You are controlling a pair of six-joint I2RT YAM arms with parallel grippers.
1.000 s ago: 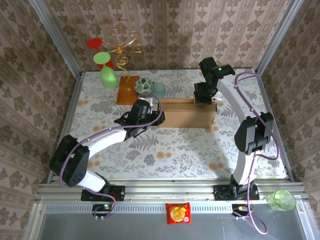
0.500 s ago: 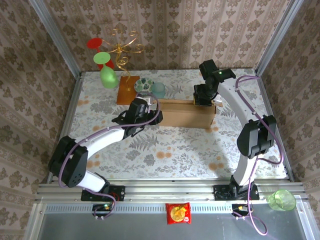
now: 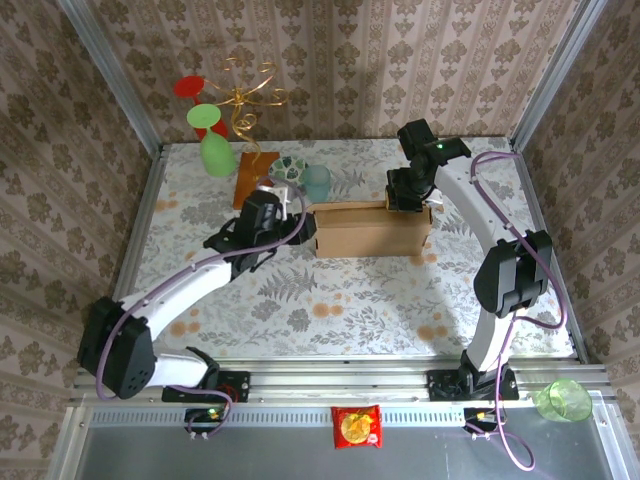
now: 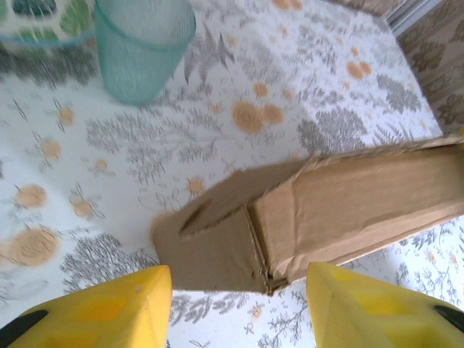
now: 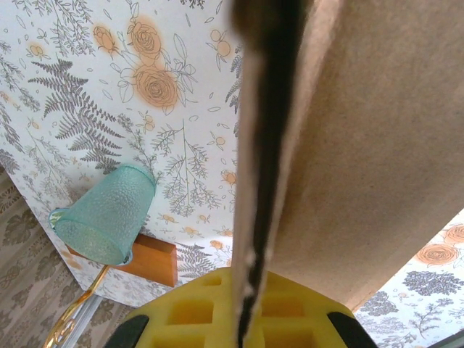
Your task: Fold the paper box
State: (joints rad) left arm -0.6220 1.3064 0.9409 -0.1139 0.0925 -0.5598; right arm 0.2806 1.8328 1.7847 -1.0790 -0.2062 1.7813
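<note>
At the far top edge of the paper box (image 3: pixel 370 232), the right gripper (image 3: pixel 405 200) is clamping the cardboard. The left gripper (image 4: pixel 238 281) is hovering at its left end, jaws apart and empty. The box is resting mid-table (image 3: pixel 350 300), near a teal cup (image 3: pixel 317 180).

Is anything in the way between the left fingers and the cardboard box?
Nothing visible. The left fingers stand open right at the paper box's near end. The teal cup sits farther back on the table, out of the way.
</note>
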